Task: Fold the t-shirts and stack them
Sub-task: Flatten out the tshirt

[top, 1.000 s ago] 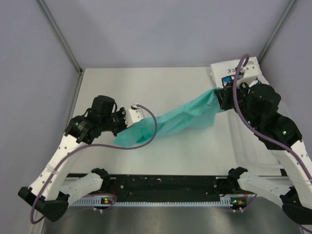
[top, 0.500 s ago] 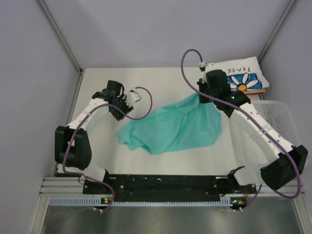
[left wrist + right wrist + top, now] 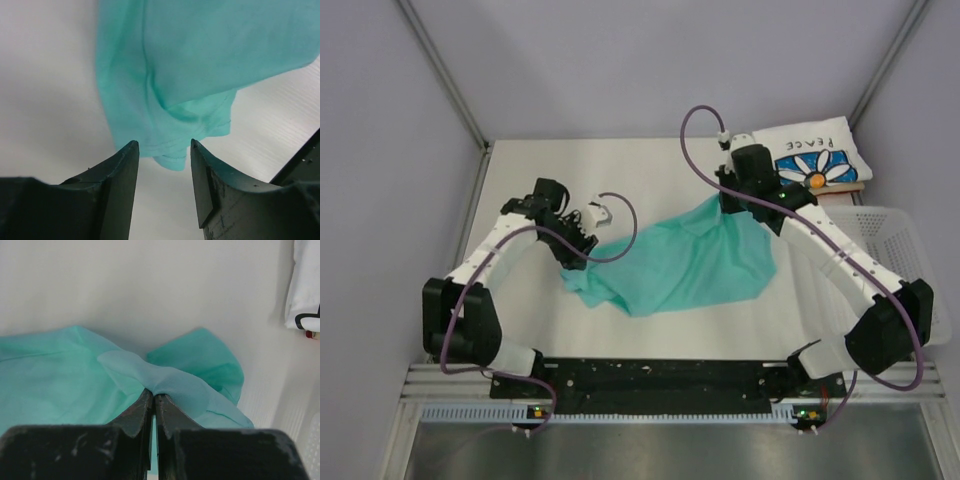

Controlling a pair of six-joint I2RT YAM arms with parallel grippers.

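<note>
The plain teal-green cloth t-shirt (image 3: 695,260) lies rumpled in the middle of the white table (image 3: 620,170), between the arms. The right tool (image 3: 153,396) is clenched on a fold at the shirt's far edge. The left tool (image 3: 162,146) is released, its jaws apart just short of the hem. The white daisy-print "PEACE" t-shirt (image 3: 817,160) lies folded in the far right corner, beside the white plastic mesh basket (image 3: 895,235).

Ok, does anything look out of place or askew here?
The teal t-shirt lies rumpled and skewed, not flat. The right gripper is shut on its far edge, bunching the cloth, while the left gripper hangs open at its left corner. The daisy-print t-shirt sits folded at the far right.
</note>
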